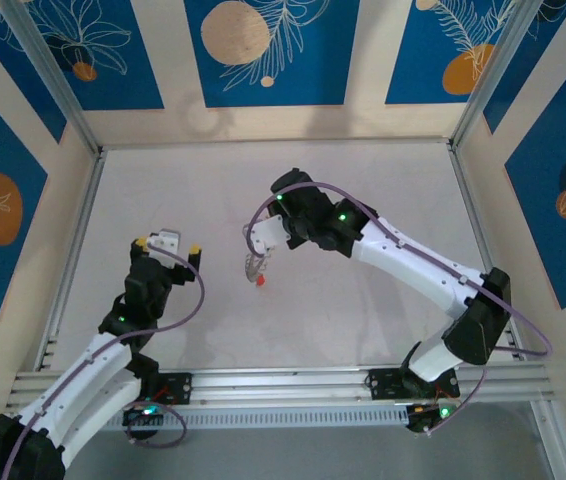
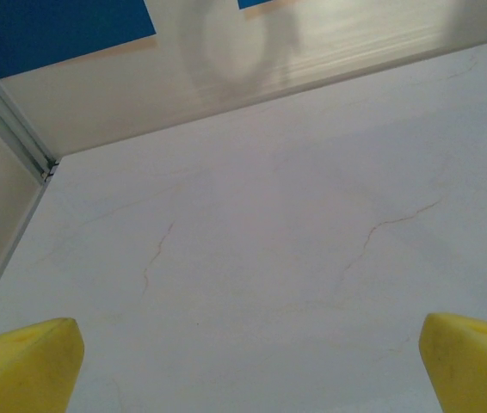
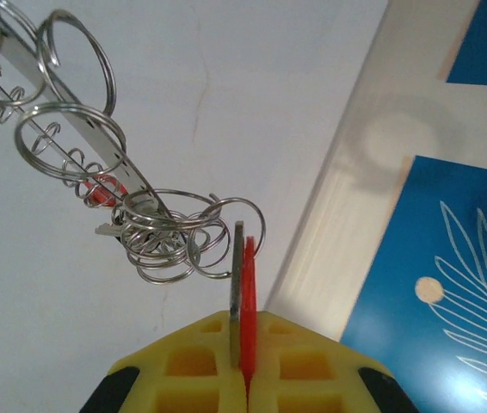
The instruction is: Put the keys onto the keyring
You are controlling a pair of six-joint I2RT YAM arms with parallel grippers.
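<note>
From where I stand, white jointed robot arms: quantity two, left arm (image 1: 93,370) and right arm (image 1: 413,265). Silvery metal wire-loop keyring (image 3: 133,176): quantity one. Small red-headed silvery metal keys: quantity two visible, first key (image 3: 249,292) and second key (image 3: 101,191).

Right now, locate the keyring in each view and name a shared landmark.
Top external: keyring hangs from the right gripper, mid-table.
Right wrist: keyring runs upper left to centre, above the key pinched in the fingertips.
Left wrist: bare white table, far-left corner.
Shared landmark: blue wall panels.
</note>
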